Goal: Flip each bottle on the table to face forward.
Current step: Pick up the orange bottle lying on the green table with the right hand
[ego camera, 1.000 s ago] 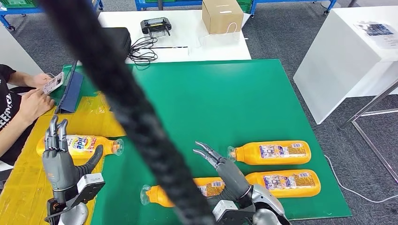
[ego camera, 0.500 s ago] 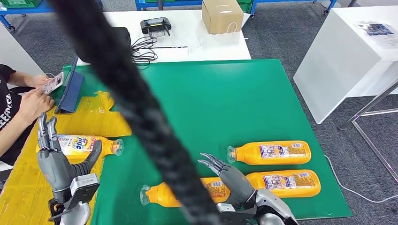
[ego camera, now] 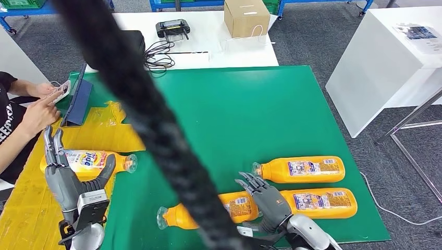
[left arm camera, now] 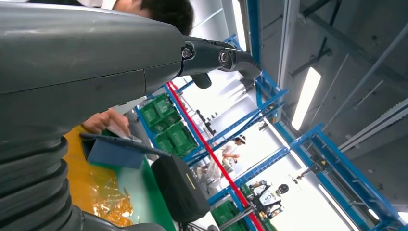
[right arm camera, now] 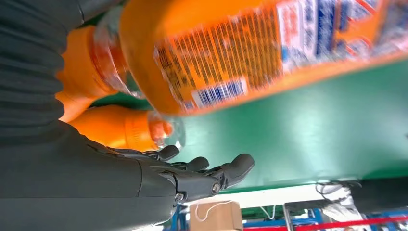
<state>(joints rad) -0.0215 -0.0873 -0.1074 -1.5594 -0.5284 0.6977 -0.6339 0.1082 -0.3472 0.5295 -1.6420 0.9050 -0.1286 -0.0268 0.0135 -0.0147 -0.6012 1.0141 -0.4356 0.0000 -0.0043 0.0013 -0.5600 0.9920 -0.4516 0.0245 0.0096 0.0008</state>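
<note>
Four orange bottles lie on their sides. One with its front label up rests on the yellow mat at the left. Two with back labels up lie at the right, one farther and one nearer. A fourth lies near the front edge, partly hidden by a black hose. My right hand hovers open over this bottle, fingers spread; the right wrist view shows the bottle's back label close beside the straight fingers. My left hand stands open and upright just in front of the left bottle.
A thick black hose crosses the head view diagonally. A person sits at the left with a phone, beside a blue folder. A cardboard box and a controller lie on the far white table. A white table stands at the right.
My right hand has drawn back toward me and to the right, settling lower over the near bottle. My left hand has shifted slightly left.
</note>
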